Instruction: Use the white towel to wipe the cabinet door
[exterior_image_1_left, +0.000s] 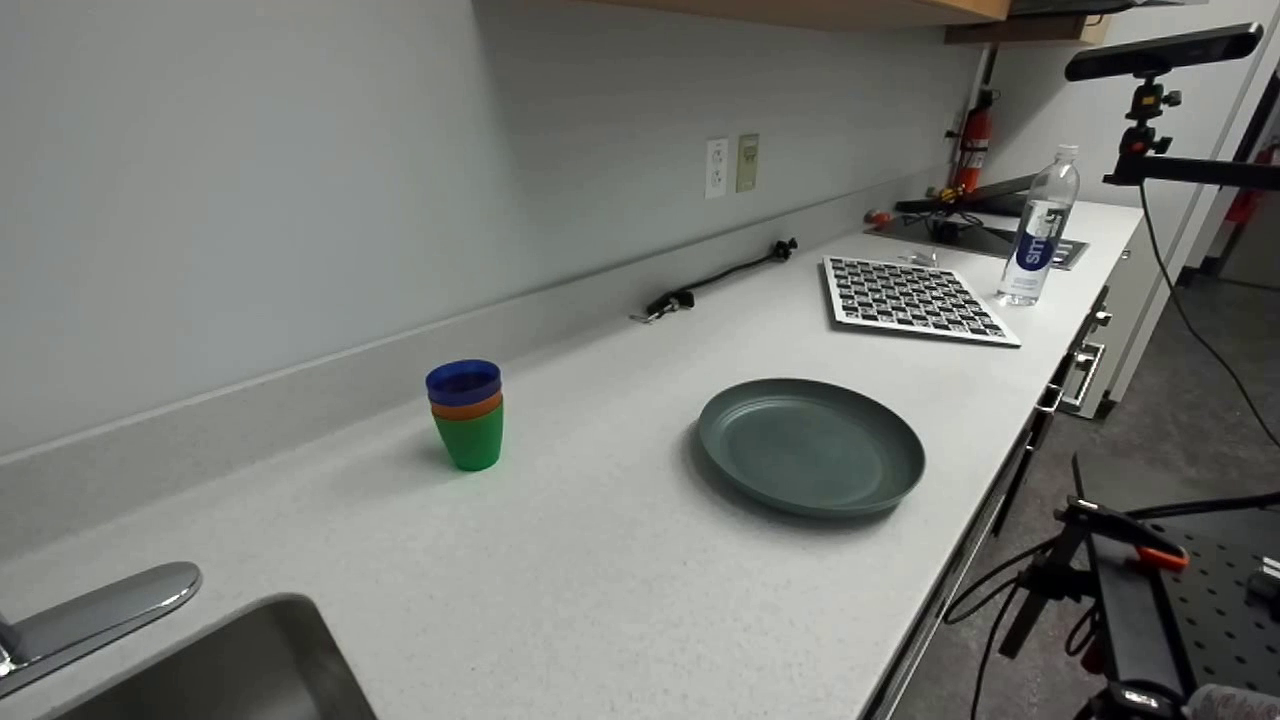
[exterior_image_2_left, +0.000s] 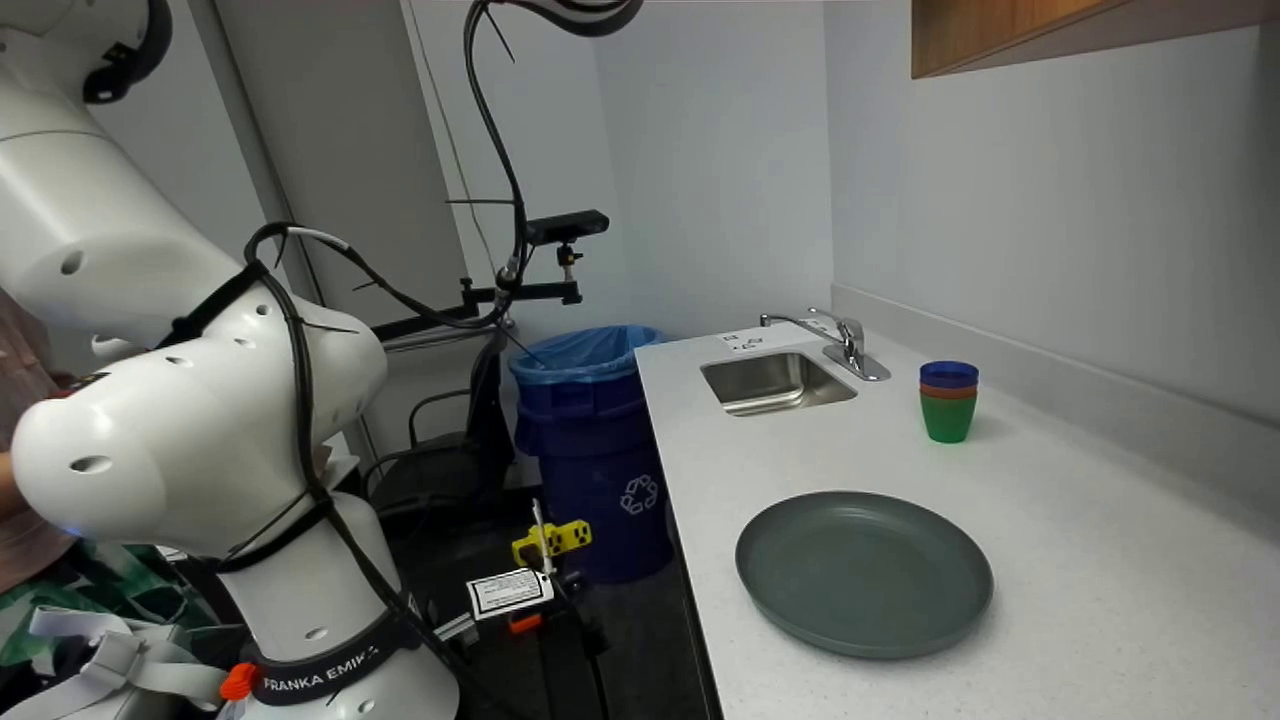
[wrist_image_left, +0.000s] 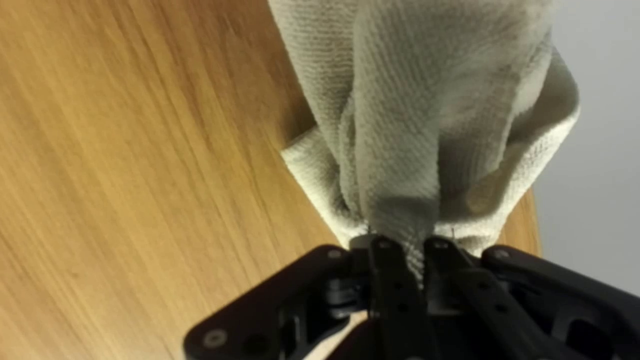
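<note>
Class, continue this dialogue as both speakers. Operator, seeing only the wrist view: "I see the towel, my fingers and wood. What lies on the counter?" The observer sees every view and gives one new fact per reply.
Observer: A gray-green plate lies on the counter, in both exterior views.
Operator: Anything closer to the wall?
Observer: Yes, a stack of cups: blue on top, then orange, then green.
Operator: And anything mounted above?
Observer: Yes, a wooden cabinet, over the counter.

My white Panda arm (exterior_image_2_left: 200, 400) wears black cables (exterior_image_2_left: 303, 400); at its five o'clock, a FRANKA-lettered collar (exterior_image_2_left: 322, 672); my gripper (wrist_image_left: 412, 245), black.
</note>
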